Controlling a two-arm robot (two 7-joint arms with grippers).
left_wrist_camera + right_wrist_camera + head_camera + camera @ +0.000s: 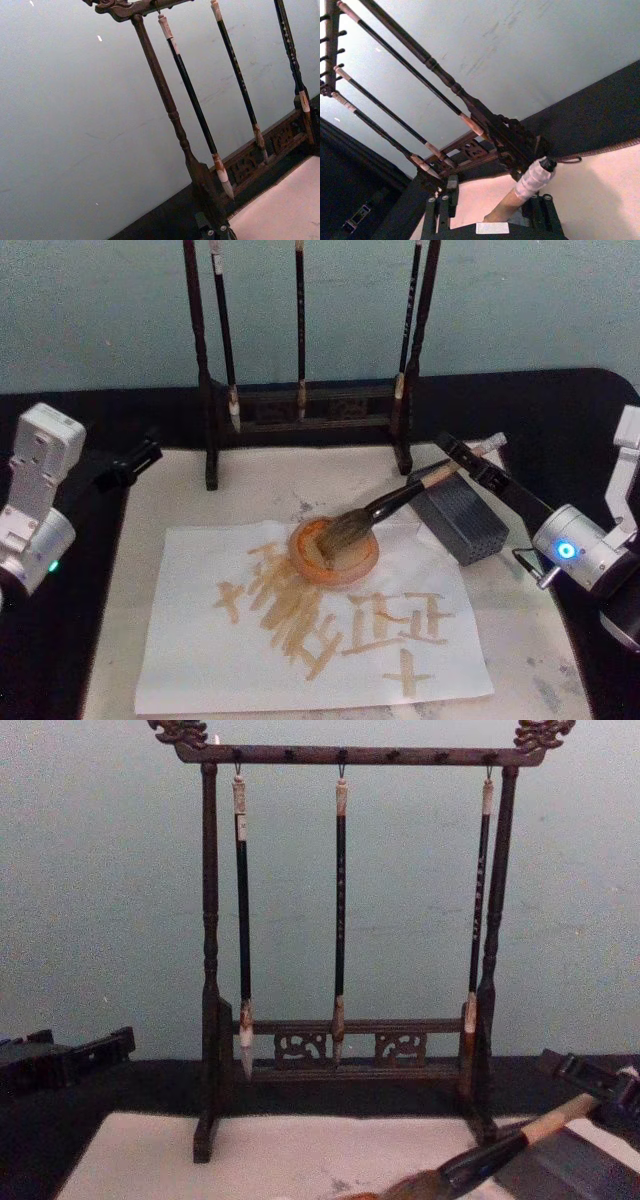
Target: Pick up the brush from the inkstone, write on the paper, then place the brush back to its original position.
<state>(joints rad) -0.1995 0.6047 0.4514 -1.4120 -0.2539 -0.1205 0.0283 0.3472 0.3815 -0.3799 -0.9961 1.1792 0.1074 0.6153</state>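
My left gripper (pixel 140 458) hung idle over the dark table (pixel 60 410) at the far left, just off the paper's edge; I could not tell from any view how its jaws stood. The work was all to the right of it.

The paper (pixel 200 660) lay in the middle with tan strokes already across it, and a shallow orange dish (pixel 333 550) sat on its far part. The brush (pixel 400 498) slanted from lower left to upper right, its bristles down in the dish and its tan handle rising over the inkstone (pixel 462 524), which stood just right of the dish. My right gripper (pixel 472 458) was opening around the upper handle, near the whitish wrapped end, as the right wrist view showed with a finger either side of the shaft.

I judged I was resting the bristles in the dish, so the thing to do well was to open fully and draw the gripper back, leaving the brush at rest on the dish and the inkstone.

Room was tight behind: the wooden rack (pixel 300 405) with its three hanging thin brushes (pixel 340 910) stood just beyond, its right post near my gripper. Toward the near side the paper lay open, with bare space at its near left.
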